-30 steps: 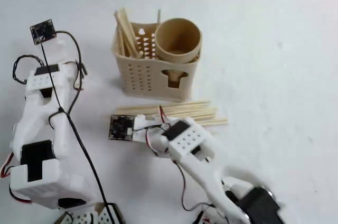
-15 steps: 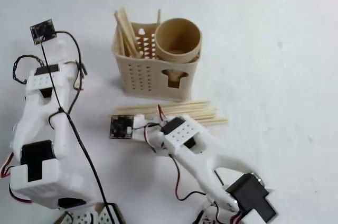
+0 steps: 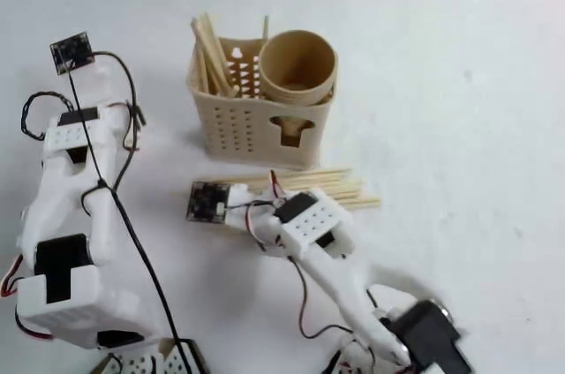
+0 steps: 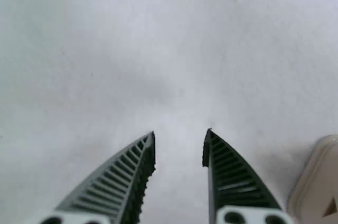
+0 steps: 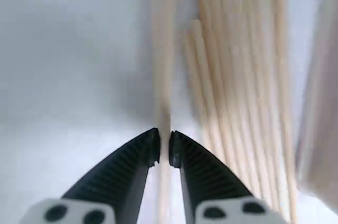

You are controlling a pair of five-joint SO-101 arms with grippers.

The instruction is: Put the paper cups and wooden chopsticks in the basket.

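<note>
1. The paper cups (image 3: 297,65) are nested one inside the other and stand upright in the basket (image 3: 260,131), in its right part as the high view shows it.
2. Several wooden chopsticks (image 3: 212,52) lean in the left part of the same basket, and their ends rise above its rim.
3. The basket stands on the table (image 3: 459,83), nearer to the far edge than to the near edge and somewhat left of the middle.
4. A bundle of loose chopsticks (image 3: 331,184) lies flat on the table just beside the near wall of the basket, about parallel to that wall.
5. In the right wrist view, one lone chopstick (image 5: 162,76) lies a little apart from the bundle (image 5: 237,76), on the side away from the basket.
6. The right gripper (image 5: 164,142) is low over the table at this lone chopstick. Its jaws are almost pressed together and pinch the stick between their tips.
7. In the high view, the right arm (image 3: 309,224) comes from the near edge and ends at the loose chopsticks.
8. The left gripper (image 4: 180,133) hangs over bare table with its jaws spread and nothing between them. A corner of the basket (image 4: 319,176) shows near it.
9. The left arm (image 3: 75,180) is folded at the left edge of the table, well apart from the loose chopsticks.
</note>
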